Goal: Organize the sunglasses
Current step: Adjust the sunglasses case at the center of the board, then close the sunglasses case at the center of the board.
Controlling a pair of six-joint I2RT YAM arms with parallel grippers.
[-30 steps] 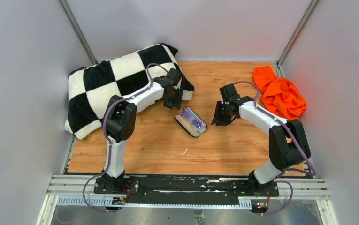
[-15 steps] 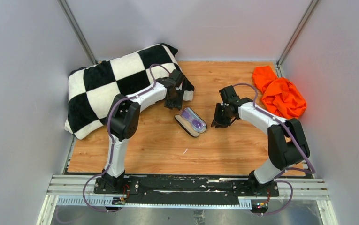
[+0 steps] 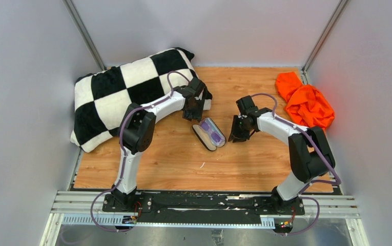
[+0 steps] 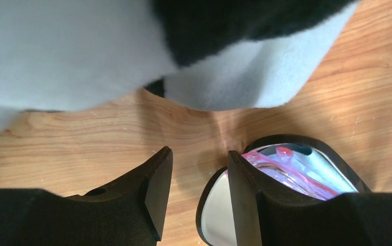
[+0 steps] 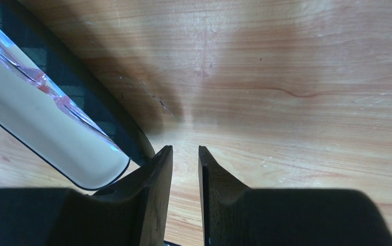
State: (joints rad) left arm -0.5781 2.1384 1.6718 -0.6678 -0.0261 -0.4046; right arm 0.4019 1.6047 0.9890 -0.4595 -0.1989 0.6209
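Note:
The black oval case [image 3: 204,137] lies open on the wooden floor, with the translucent pink sunglasses [image 3: 213,132] in its right half. My left gripper [image 3: 192,110] is open and empty, just above the case's far end, by the pillow corner. In the left wrist view my left gripper [image 4: 199,200] straddles bare wood; the case rim [image 4: 291,139] and the sunglasses [image 4: 286,171] lie behind the right finger. My right gripper [image 3: 236,133] sits low just right of the case. In the right wrist view my right gripper [image 5: 185,197] holds nothing, its jaws a narrow gap apart, beside the case [image 5: 106,123] and the sunglasses [image 5: 45,82].
A black-and-white checked pillow [image 3: 127,92] fills the back left, its corner [image 4: 245,82] lying behind and beneath my left gripper. An orange cloth [image 3: 306,105] lies at the back right. Grey walls enclose the floor on three sides.
My left gripper has moved slightly right, toward the case's far end. My right gripper has moved slightly left toward the case. The case and sunglasses have turned slightly.

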